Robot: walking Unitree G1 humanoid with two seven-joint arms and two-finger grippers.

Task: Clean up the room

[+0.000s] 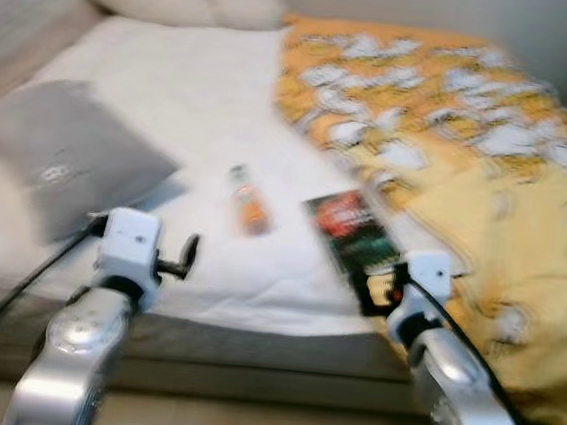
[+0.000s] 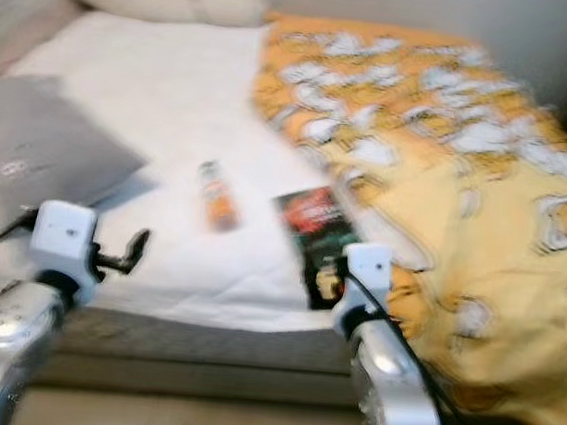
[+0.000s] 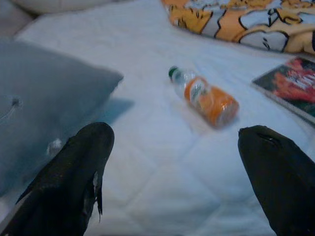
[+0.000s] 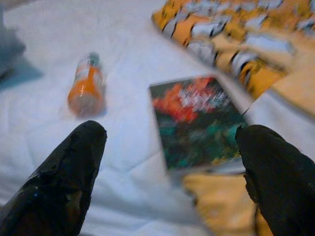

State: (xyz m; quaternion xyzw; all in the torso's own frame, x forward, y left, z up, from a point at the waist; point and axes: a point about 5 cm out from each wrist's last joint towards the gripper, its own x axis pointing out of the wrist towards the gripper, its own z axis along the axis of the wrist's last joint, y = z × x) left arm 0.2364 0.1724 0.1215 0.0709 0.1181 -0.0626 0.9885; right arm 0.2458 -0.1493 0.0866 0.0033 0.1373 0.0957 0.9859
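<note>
Approach stage of tidying the bed. The robot stands at the near edge of the bed (image 1: 224, 96), both arms raised toward the white quilted sheet; the head views are blurred, which suggests the camera is in motion. Two loose items lie on the sheet: a small bottle (image 1: 248, 201) with an orange label and green cap, on its side, and just to its right a book (image 1: 350, 231) with a dark red-and-green cover, lying flat with its far edge against the orange patterned blanket (image 1: 461, 139). A grey pillow (image 1: 68, 157) rests on the left part of the bed, apart from the bottle.

The left end effector (image 3: 174, 172) is spread wide and holds nothing; the bottle lies ahead of it, between the lines of its two fingers. The right end effector (image 4: 170, 172) is likewise spread wide and empty, aimed at the book, with the bottle off to one side.

Judged step: reaching for a first item, none yet grasped. The next move calls for advancing one end effector until its fingers straddle the target. The bottle may roll if nudged; the flat book offers little edge to pinch.
</note>
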